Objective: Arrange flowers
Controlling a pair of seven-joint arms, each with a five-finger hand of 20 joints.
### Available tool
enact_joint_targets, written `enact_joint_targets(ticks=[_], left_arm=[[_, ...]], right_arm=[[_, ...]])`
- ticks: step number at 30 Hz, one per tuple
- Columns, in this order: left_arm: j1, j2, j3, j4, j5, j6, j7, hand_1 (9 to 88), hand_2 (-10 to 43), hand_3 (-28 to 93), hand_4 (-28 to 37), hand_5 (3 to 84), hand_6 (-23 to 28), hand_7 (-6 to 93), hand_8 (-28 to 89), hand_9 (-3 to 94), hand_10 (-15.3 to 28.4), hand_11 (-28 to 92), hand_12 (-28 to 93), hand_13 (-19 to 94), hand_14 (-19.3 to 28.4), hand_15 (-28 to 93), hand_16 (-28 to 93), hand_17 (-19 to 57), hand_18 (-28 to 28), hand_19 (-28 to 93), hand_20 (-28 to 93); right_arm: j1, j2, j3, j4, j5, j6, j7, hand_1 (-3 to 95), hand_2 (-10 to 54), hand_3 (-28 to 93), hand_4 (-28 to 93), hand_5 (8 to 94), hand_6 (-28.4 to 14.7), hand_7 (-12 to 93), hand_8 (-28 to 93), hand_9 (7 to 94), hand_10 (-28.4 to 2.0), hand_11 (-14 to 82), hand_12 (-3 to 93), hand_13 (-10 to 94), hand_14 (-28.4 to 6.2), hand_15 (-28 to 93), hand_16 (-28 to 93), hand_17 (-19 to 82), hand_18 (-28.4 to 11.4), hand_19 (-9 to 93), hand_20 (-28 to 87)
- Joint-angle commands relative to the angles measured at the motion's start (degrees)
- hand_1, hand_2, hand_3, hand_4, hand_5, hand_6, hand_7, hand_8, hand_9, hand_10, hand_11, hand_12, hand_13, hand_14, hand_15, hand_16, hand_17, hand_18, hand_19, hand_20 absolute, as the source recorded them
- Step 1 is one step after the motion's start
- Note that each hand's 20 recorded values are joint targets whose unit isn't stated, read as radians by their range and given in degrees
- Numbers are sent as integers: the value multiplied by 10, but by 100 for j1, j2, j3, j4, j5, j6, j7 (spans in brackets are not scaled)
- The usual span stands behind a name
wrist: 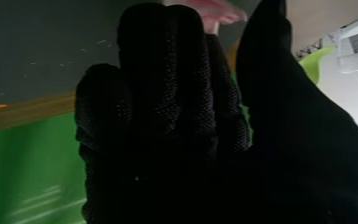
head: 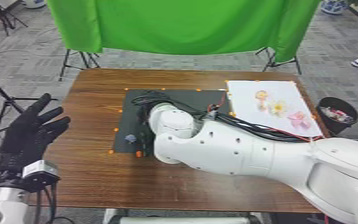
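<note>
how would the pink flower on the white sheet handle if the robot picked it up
The pink flower is probably light, being small beside the white sheet. Its spread petals look soft and might bend under a firm pinch. With that uneven outline, it seems likelier to slide than roll.

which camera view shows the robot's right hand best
The right wrist view: there the right hand is close up, its fingers straight and its thumb held apart. In the head view, the white arm hides much of it.
</note>
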Motion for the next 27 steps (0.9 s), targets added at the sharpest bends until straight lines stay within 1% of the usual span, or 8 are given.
enact_joint_targets(ticks=[1,2,8,13,17,18,21,27], left_arm=[[22,-2,7,15,-33,-10,-18,289,64,619,-204,320,76,65,-68,277,188,229,114,196,279,553,-119,-86,284,522,-2],[101,270,71,23,-229,144,234,289,64,619,-204,320,76,65,-68,277,188,229,113,197,279,553,-119,-86,284,522,-1],[75,335,113,38,-292,202,313,290,65,618,-204,320,76,66,-68,276,188,229,114,197,279,554,-119,-86,284,523,-1],[-39,-152,5,17,77,-48,-67,291,65,618,-204,319,75,66,-69,277,187,229,114,197,279,554,-119,-86,284,523,-1],[-72,-212,-3,20,124,-101,-154,291,65,618,-204,319,75,67,-69,277,187,229,114,197,279,555,-119,-87,284,523,-1],[14,-42,21,13,-12,17,35,290,65,618,-204,319,75,66,-69,276,188,229,114,197,279,555,-119,-87,284,523,-1],[-7,-62,39,30,7,-29,14,290,66,617,-204,319,75,66,-69,276,187,228,114,197,279,556,-119,-87,284,523,-1],[-1,63,76,48,-50,-10,94,289,65,618,-203,319,75,66,-69,276,188,229,114,197,279,556,-120,-86,284,523,-1]], right_arm=[[-49,-77,273,-16,80,-405,111,436,-82,733,-283,652,-7,177,-108,816,-105,239,165,789,-68,506,155,500,-129,932,44],[-11,-73,242,-5,136,-440,109,433,-79,732,-283,651,-7,176,-111,813,-106,239,165,784,-73,508,155,497,-132,932,45],[-146,-64,455,4,309,-895,87,405,-61,743,-275,610,-20,156,-113,782,-131,234,164,767,-88,525,151,483,-144,932,46],[-221,-82,527,-75,256,-975,-58,401,-60,743,-271,602,-17,150,-109,769,-134,236,164,756,-95,535,148,471,-151,932,43],[-107,-61,384,-101,226,-651,-121,399,26,762,-276,622,-6,149,-98,771,-134,232,158,757,-96,536,139,473,-151,932,34],[-57,-78,352,-91,218,-659,-145,427,61,750,-278,637,-4,150,-58,777,-132,225,157,761,-93,531,137,476,-148,932,27],[11,-86,220,-87,122,-489,-129,493,119,724,-282,672,-3,139,-25,796,-112,208,157,779,-81,514,143,491,-134,932,13],[123,-62,-68,-85,-91,-6,-17,566,56,675,-283,738,4,160,20,855,-95,195,161,825,-63,469,157,542,-104,932,-44]])
